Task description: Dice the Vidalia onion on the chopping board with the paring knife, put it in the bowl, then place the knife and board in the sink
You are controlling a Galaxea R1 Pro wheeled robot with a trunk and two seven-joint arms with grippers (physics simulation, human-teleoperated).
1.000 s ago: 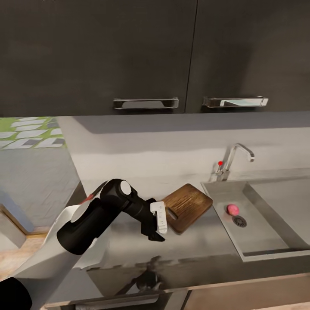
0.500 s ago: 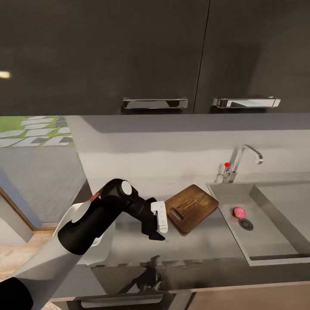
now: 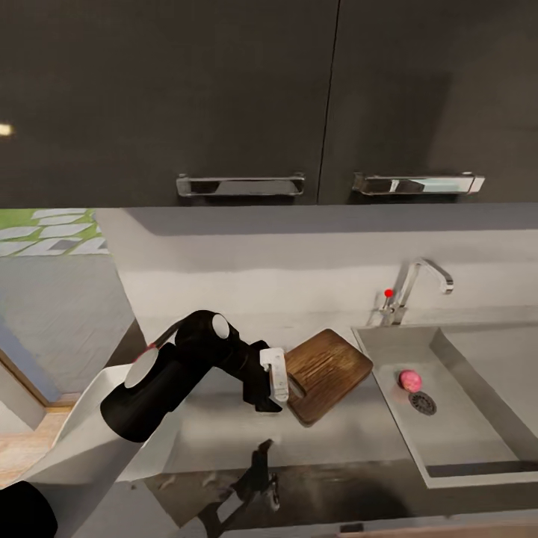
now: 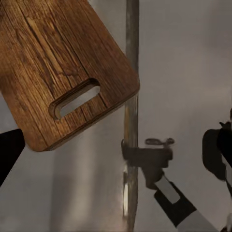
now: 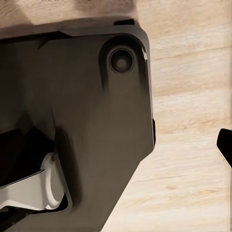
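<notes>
One pink onion (image 3: 409,379) lies in the sink (image 3: 478,418) by the drain. Left of the sink, the chopping board (image 3: 329,365) rests on the tabletop (image 3: 224,437); left fingers (image 3: 278,373) at its handle end, grip unclear.

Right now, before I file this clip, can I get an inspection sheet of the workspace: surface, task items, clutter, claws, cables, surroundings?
Surface: grey countertop, slightly reflective, mirroring the arm.
Chopping board: dark wood, flat on the counter beside the sink, handle slot toward the left claw.
Sink: steel basin with round drain; chrome tap with red knob behind it.
Onion: pinkish, in the basin next to the drain.
Knife and bowl: white bowl on the counter, partly behind the left arm; red-handled knife beside it.
Clutter: nothing seen.
Left claw: at the board's slot end; open or shut cannot be told.
Right claw: wide open; its wrist view looks at dark robot housing over wood flooring.
Cables: nothing seen.
Surroundings: dark wall cabinets with chrome handles above.
</notes>
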